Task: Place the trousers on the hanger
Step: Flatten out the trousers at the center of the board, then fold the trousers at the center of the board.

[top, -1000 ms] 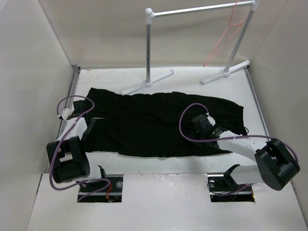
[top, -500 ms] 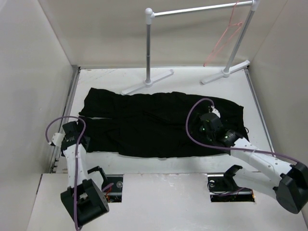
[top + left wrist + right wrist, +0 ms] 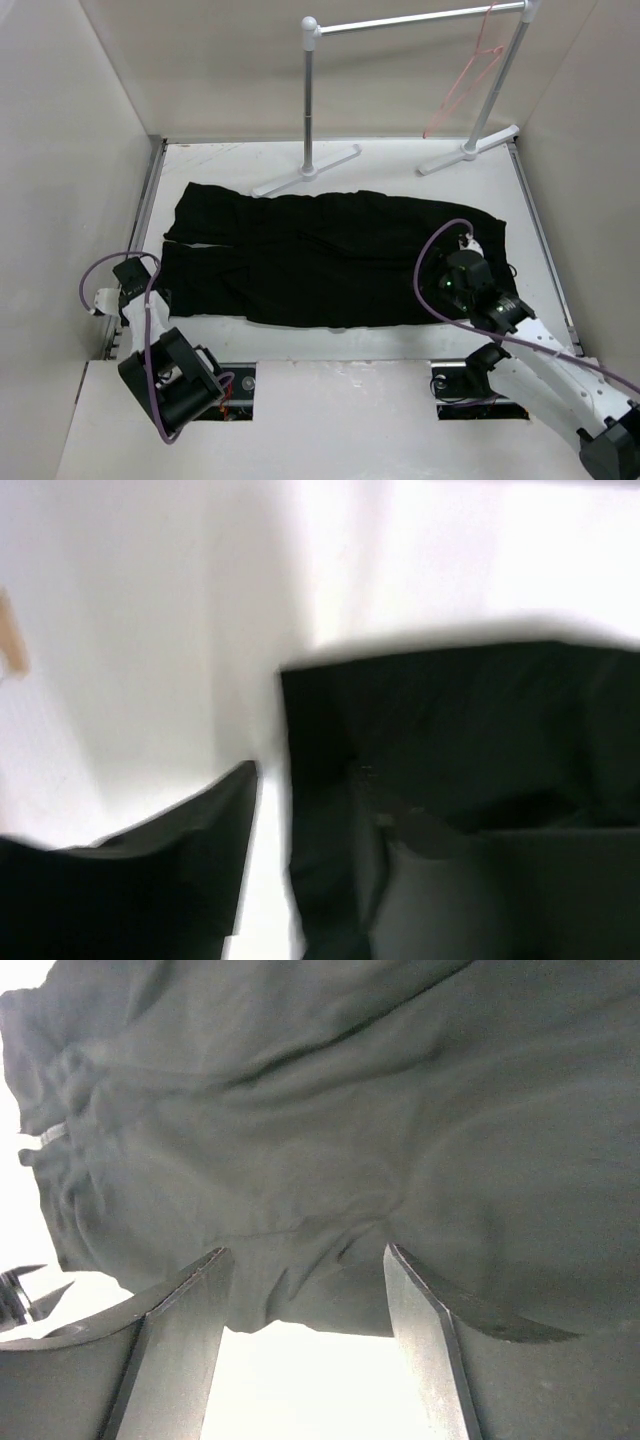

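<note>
Spread flat across white bench (image 3: 400, 160): black trousers (image 3: 320, 260). Behind, grey rack (image 3: 309, 100) on 2 feet, left foot just beside cloth. Hung at rack's right end, pink hanger (image 3: 470, 70), well apart from trousers. Over cloth, right tool (image 3: 305, 1290) spread, pinching nothing; left tool (image 3: 315, 870) blurred, cannot tell.

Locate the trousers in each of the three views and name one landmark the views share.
Top external: the trousers lie spread flat across the middle of the table, lengthwise left to right.
Left wrist: blurred black cloth fills the right and lower part, with one corner near the centre.
Right wrist: dark wrinkled cloth covers nearly the whole frame, its edge near the bottom.
Shared landmark: the white table showing along the trousers' edge.
</note>
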`<action>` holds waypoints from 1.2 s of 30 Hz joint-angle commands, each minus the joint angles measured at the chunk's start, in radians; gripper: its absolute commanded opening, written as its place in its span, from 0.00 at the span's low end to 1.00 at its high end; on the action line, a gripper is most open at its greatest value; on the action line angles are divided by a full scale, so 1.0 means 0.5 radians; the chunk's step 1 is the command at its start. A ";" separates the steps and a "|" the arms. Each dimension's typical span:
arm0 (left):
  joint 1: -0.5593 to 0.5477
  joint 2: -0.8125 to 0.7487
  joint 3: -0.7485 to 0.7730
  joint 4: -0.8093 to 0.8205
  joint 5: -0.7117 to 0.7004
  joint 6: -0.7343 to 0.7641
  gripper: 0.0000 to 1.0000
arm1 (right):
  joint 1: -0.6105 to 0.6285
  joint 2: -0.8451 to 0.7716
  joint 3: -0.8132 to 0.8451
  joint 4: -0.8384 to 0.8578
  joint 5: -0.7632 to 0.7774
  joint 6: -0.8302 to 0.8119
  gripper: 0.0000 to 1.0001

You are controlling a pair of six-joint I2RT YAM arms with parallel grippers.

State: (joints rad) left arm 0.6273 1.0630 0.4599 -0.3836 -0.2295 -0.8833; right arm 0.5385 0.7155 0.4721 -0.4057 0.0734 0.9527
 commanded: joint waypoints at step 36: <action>-0.262 0.430 0.531 -0.089 -0.339 0.039 0.05 | -1.661 0.848 0.068 -0.336 0.571 0.291 0.11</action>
State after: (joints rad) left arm 0.4965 1.2808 0.6964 -0.4034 -0.3664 -0.8730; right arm -0.2619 1.1049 0.5091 -0.6579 0.3557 1.0916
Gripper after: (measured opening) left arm 0.054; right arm 0.154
